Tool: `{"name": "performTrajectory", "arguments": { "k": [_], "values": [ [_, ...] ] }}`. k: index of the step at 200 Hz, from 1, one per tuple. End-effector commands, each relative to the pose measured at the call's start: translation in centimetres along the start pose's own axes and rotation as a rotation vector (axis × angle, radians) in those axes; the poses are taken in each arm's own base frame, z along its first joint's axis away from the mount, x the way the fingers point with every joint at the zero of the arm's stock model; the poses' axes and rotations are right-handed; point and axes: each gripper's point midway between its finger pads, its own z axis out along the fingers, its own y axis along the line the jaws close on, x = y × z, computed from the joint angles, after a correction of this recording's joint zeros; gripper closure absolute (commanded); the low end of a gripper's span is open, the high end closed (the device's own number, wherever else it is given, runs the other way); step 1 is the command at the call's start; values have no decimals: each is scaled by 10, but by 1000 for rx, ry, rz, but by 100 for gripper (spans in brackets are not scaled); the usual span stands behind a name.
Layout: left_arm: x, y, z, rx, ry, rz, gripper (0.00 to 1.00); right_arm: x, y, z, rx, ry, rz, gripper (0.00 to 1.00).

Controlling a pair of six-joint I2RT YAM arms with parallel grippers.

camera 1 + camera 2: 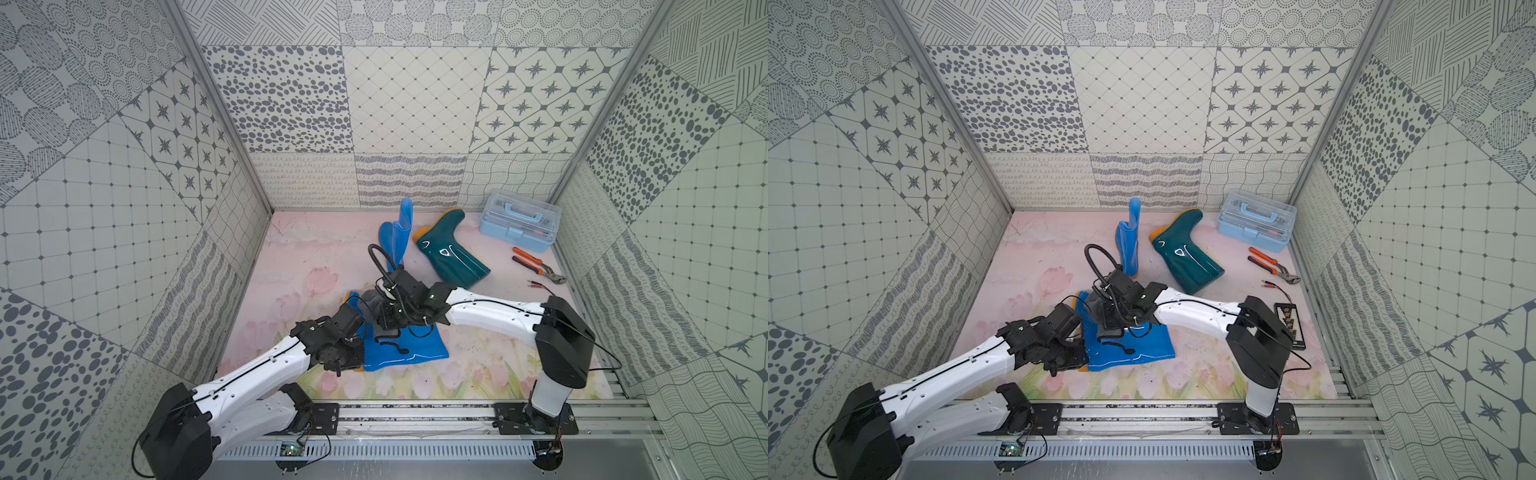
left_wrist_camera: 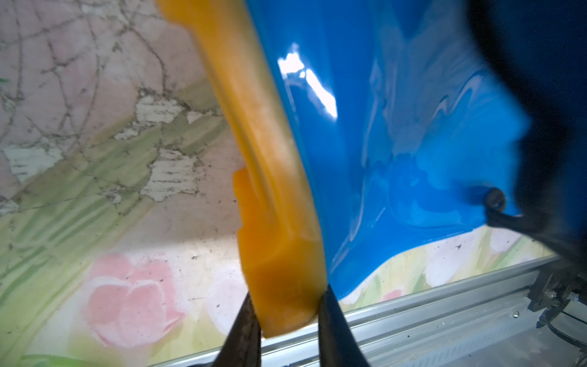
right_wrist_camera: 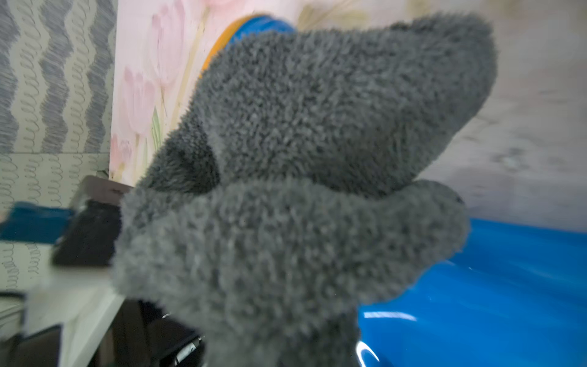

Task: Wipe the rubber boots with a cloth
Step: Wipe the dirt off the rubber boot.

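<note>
Glossy bright blue rubber boot point(image 1: 411, 347) lies on its side at the front-centre of the floral mat point(image 1: 291, 266). Shaft axis runs across, opening to the robot's right, toe toward the back wall. Left gripper point(image 2: 287, 302) pinches the orange sole point(image 2: 270, 159) at the heel. Right gripper point(image 1: 386, 322) is clenched on the fluffy dark grey cloth point(image 3: 317, 190), over the foot. Risk: a wiping push slips the slick heel out of that thin pinch and the boot swivels.

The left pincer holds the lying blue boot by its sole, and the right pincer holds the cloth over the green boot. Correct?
No: the cloth is over that same blue boot, not the green boot; the right wrist view shows it.
</note>
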Motion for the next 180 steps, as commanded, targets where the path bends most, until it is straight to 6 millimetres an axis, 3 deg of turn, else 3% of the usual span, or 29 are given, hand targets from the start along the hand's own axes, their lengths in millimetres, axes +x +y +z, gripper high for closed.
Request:
{"name": "performTrajectory", "arguments": {
  "k": [1, 22, 62, 81, 104, 129, 145, 166, 180],
  "values": [
    [-23, -16, 3, 49, -89, 46, 100, 8, 0, 39, -82, 94, -8, 100],
    [-23, -14, 1, 39, -87, 50, 100, 18, -57, 45, 4, 125, 95, 100],
    [-20, -9, -3, 28, -97, 55, 100, 53, -179, -19, 195, 96, 289, 100],
    [-22, -15, -1, 49, -91, 55, 100, 68, -203, -42, 257, 79, 311, 100],
    [-24, -20, 4, 55, -76, 56, 100, 61, -174, -52, 281, 66, 207, 100],
    [-27, -23, 4, 48, -67, 63, 100, 37, -117, -68, 265, -15, 58, 100],
    [-28, -24, 1, 46, -70, 68, 100, 32, -77, -75, 202, -63, -13, 100],
    [-30, -25, -1, 44, -79, 73, 100, 48, -32, -60, 63, -50, -49, 100],
    [-32, -26, 0, 46, -79, 69, 100, 71, -16, -32, -5, 30, -39, 100]
  ]
}}
